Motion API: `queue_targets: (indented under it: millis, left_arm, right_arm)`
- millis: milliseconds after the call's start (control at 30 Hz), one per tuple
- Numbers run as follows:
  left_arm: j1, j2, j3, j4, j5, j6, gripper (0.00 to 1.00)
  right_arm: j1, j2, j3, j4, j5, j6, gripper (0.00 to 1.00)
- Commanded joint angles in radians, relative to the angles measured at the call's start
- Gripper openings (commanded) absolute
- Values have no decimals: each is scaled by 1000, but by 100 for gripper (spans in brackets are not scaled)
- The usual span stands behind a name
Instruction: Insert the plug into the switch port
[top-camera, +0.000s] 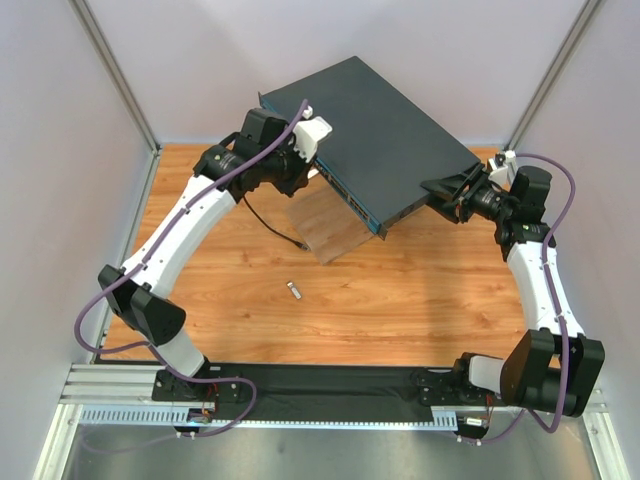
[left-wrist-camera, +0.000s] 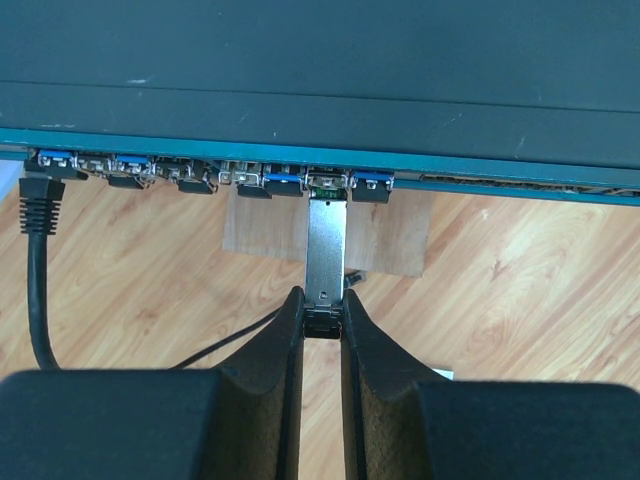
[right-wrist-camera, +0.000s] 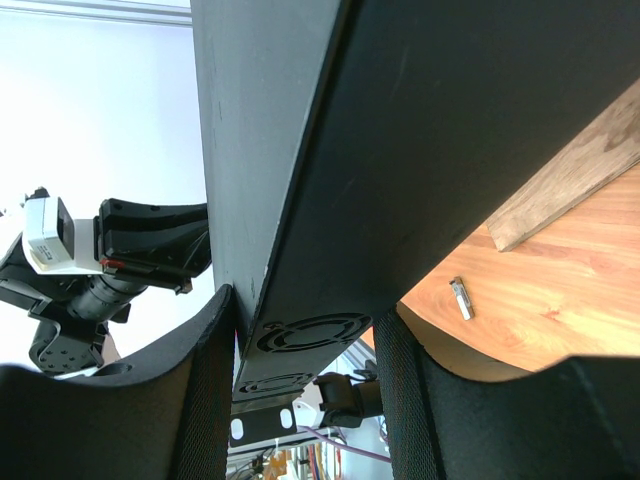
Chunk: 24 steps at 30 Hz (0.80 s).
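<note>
Your left fingers (left-wrist-camera: 293, 322) are pinched narrow on the plug's (left-wrist-camera: 325, 250) rear end. Its nose lies straight ahead of them, at the mouth of a port (left-wrist-camera: 325, 183) in the switch (left-wrist-camera: 320, 80). Your right fingers (right-wrist-camera: 215, 345) clasp the switch's end between them. You look to be mid-insertion: push straight forward, keeping the plug square, until it seats.
</note>
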Motion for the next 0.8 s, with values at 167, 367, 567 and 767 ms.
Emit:
queue_targets:
  millis: [167, 367, 567, 767]
  left_arm:
    - [-1, 31, 15, 50, -19, 14, 0]
    - [-1, 35, 25, 52, -27, 17, 0]
    - [-13, 43, 91, 29, 16, -2, 0]
    - [-40, 68, 137, 26, 21, 4, 0]
  right_arm:
    - [10, 17, 43, 87, 69, -209, 0]
    - [10, 23, 44, 86, 69, -209, 0]
    - [10, 24, 35, 89, 72, -211, 0]
    - [10, 20, 35, 84, 71, -209, 0]
